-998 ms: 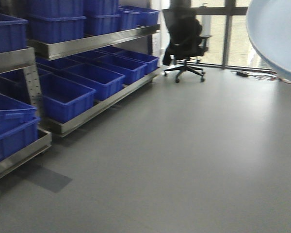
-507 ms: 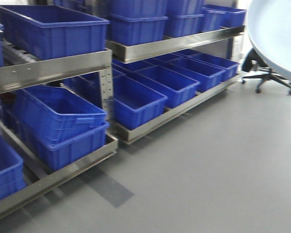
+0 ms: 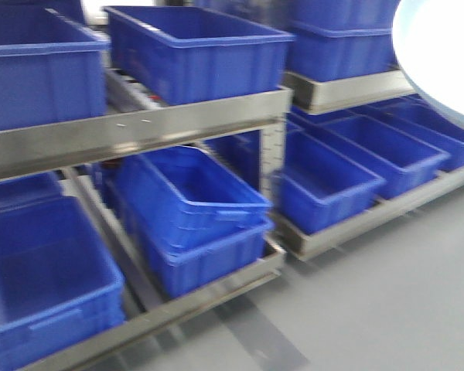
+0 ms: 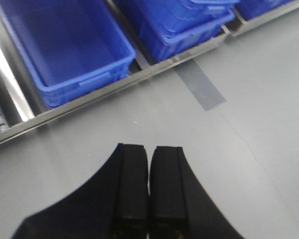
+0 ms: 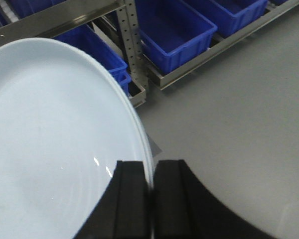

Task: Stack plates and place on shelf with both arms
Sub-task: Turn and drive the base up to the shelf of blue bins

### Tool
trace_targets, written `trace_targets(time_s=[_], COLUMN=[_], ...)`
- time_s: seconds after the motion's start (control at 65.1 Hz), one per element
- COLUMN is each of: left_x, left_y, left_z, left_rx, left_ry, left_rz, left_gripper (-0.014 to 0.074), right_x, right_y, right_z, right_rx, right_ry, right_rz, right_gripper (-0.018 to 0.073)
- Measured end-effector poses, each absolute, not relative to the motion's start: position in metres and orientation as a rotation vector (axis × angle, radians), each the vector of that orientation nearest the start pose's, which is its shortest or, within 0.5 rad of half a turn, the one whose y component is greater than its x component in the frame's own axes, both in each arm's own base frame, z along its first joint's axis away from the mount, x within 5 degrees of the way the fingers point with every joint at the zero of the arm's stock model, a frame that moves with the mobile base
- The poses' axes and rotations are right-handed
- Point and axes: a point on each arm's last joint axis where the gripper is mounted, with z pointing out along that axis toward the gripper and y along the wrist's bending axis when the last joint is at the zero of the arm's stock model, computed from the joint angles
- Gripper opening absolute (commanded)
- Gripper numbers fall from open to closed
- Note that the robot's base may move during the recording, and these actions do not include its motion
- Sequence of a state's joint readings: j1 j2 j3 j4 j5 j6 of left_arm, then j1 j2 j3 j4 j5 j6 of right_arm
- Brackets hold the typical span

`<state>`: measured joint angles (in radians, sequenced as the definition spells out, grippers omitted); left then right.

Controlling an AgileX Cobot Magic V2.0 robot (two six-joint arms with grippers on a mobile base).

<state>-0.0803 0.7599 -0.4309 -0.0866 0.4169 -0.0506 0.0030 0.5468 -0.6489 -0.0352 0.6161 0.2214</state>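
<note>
Panning left along shelf (image 3: 178, 124), plate (image 5: 55, 139) gripped

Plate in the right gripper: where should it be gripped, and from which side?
By the rim, edge-on. The plates are wide, shallow and thin-edged, so only the rim fits between the jaws. The right gripper is already pinching it there, fingers either side of the edge. The left gripper is shut and empty.

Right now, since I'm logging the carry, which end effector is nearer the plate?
Right. The right end effector is clamped on the plate rim; the left end effector is shut over bare floor, with no plate in its view.
</note>
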Motion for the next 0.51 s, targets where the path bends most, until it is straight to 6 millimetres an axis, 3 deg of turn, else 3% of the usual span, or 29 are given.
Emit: trace_targets(time_s=[0.507], left_x=[0.1418], left_y=[-0.0146], left_z=[0.2512], left_rx=[-0.036], left_ry=[2.232], left_rz=[-0.154], left_gripper=[0.0085], right_x=[0.1038], right_y=[-0.0015], right_z=[0.3339], right_rx=[0.202], right_ry=[1.988], right_rz=[0.105], right_gripper=[0.0029])
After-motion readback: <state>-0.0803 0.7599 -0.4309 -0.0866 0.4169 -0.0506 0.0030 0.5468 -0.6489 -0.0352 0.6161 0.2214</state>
